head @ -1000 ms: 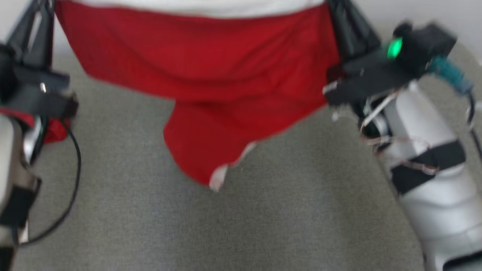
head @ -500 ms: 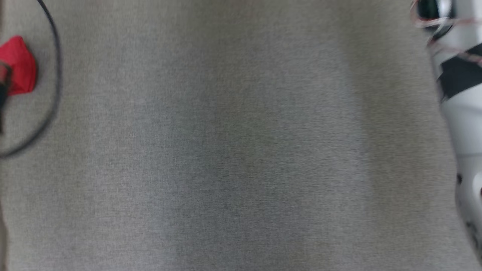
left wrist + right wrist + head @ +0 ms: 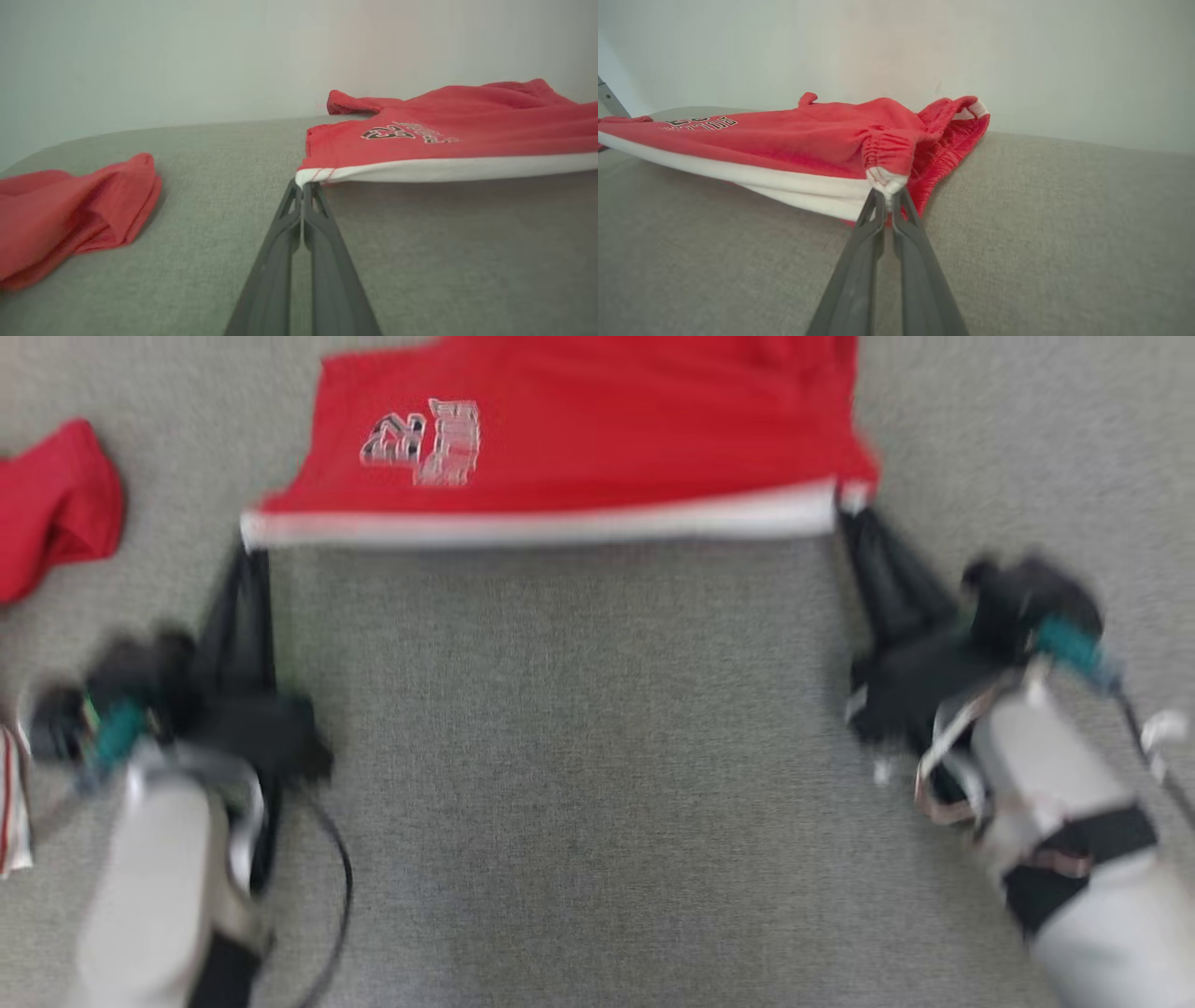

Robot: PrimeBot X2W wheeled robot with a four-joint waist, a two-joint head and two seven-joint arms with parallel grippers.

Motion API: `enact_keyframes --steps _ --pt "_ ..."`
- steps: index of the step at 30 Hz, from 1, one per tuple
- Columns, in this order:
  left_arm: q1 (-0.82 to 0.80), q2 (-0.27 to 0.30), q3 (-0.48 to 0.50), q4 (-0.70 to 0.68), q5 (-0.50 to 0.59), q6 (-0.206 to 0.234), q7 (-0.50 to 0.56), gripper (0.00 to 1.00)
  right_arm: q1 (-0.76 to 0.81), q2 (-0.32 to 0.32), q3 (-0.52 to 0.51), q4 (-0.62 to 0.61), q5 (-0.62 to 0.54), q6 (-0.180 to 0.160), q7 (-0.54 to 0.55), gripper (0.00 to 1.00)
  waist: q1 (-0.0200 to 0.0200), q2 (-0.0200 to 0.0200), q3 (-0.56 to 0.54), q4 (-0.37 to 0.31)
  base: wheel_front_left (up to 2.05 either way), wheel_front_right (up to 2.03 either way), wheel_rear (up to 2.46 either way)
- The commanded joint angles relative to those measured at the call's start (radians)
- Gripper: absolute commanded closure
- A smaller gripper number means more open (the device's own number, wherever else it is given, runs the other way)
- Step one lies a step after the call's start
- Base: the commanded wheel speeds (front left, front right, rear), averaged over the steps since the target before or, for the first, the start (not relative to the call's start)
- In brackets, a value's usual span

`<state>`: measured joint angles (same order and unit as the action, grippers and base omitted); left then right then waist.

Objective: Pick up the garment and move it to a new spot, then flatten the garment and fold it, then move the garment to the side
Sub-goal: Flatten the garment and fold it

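Grips at both ends: left claw (image 3: 248, 555) pressed shut on the left end of the white band (image 3: 541, 527), right claw (image 3: 851, 518) pressed shut on its right end. Holds that band taut between them. Leaves the red shorts (image 3: 597, 420) spread beyond the band, away from both claws, long axis running claw to claw, neither arm nearer. Reveals, from the wrist views, shadow under the band, so probably lifted just off the gray tabletop (image 3: 597, 784), which the blurred head view cannot settle. Reveals, from the right wrist, gathered elastic at the band's corner. Places a second red cloth (image 3: 70, 210) well left of the band. Calls, likely, for lowering evenly.
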<state>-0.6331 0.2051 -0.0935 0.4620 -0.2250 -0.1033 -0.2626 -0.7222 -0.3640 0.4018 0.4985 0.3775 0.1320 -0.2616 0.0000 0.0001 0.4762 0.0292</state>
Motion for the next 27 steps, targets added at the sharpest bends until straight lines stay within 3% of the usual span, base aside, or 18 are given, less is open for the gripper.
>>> enact_keyframes --steps 1,12,20,27 --pt "0.058 -0.006 0.018 0.011 0.007 -0.002 -0.003 1.00 0.052 -0.015 -0.011 -0.019 0.020 -0.003 -0.004 1.00 0.0000 -0.0001 -0.074 -0.028 0.00 0.00 0.00" --pt "0.363 -0.098 0.106 0.041 0.033 -0.020 -0.003 1.00 0.412 0.019 -0.109 -0.057 0.037 -0.003 -0.005 1.00 0.0000 -0.0001 -0.277 -0.024 0.00 0.00 0.00" --pt "0.563 -0.109 0.092 0.047 0.045 -0.024 -0.003 1.00 0.621 0.090 -0.138 -0.035 0.021 -0.003 -0.005 1.00 0.0000 -0.0001 -0.432 -0.022 0.00 0.00 0.00" --pt "0.671 -0.107 0.094 0.046 0.025 -0.025 -0.003 1.00 0.732 0.108 -0.115 -0.013 0.009 -0.004 -0.005 1.00 0.0000 -0.0001 -0.498 -0.021 0.00 0.00 0.00"
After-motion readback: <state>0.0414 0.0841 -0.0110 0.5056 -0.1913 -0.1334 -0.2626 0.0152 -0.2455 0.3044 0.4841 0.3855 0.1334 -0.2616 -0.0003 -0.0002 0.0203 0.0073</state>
